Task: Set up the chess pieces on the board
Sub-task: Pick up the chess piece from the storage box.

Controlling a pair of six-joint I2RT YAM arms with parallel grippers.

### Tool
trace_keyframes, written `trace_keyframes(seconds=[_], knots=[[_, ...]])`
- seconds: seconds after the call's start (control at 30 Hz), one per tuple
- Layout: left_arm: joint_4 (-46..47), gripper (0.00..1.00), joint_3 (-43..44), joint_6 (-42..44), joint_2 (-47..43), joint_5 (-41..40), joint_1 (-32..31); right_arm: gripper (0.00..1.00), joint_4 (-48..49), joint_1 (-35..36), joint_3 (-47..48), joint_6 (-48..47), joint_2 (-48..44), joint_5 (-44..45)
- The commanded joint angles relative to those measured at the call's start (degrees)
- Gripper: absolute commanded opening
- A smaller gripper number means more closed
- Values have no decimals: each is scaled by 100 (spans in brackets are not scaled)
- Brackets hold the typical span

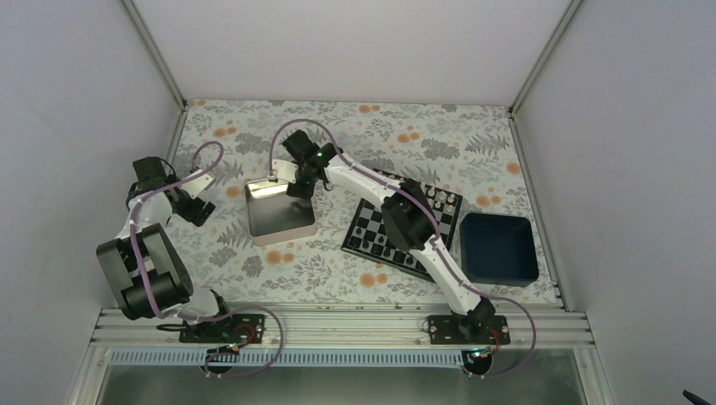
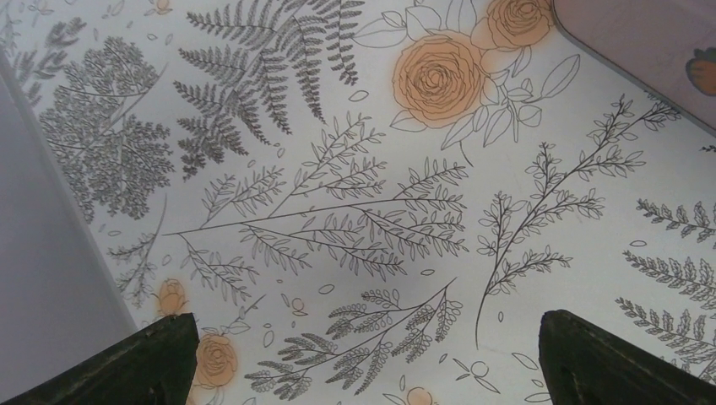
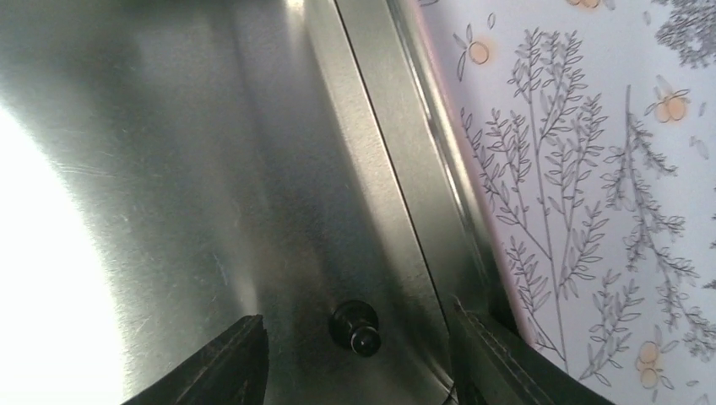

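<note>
One black chess piece [image 3: 355, 327], a tiny pawn, stands on the floor of the silver tin [image 3: 211, 169] close to its right wall. My right gripper [image 3: 356, 319] hangs over it, open, with a finger on each side and neither touching it. From above, this gripper [image 1: 300, 187] is at the tin's far right corner. The checkered board [image 1: 367, 236] lies right of the tin, partly hidden by the right arm, and a few tiny pieces [image 1: 439, 201] stand along its far right edge. My left gripper [image 2: 365, 319] is open over bare floral cloth, left of the tin [image 1: 279, 215].
A dark blue tray [image 1: 498, 249] sits at the right, beside the board. White walls close in the table on the left, right and back. The tin's corner [image 2: 642, 51] shows at the top right of the left wrist view.
</note>
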Motion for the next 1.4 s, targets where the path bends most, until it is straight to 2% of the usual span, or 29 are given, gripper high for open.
trace_keyframes(seconds=[0.0, 0.2, 0.33, 0.7, 1.03, 1.37], knots=[[100, 100, -95, 134, 96, 276, 93, 57, 165, 55, 175, -25, 250, 53], [83, 100, -141, 227, 144, 327, 165, 55, 173, 53, 273, -24, 374, 59], [43, 100, -118, 280, 173, 366, 221, 39, 142, 69, 302, 30, 381, 46], [-215, 100, -60, 407, 184, 527, 247, 36, -206, 91, 239, 184, 241, 526], [-269, 100, -155, 493, 98, 582, 308, 14, -410, 163, 247, 267, 164, 666], [-373, 100, -93, 550, 68, 653, 353, 5, -671, 242, 171, 366, -38, 773]])
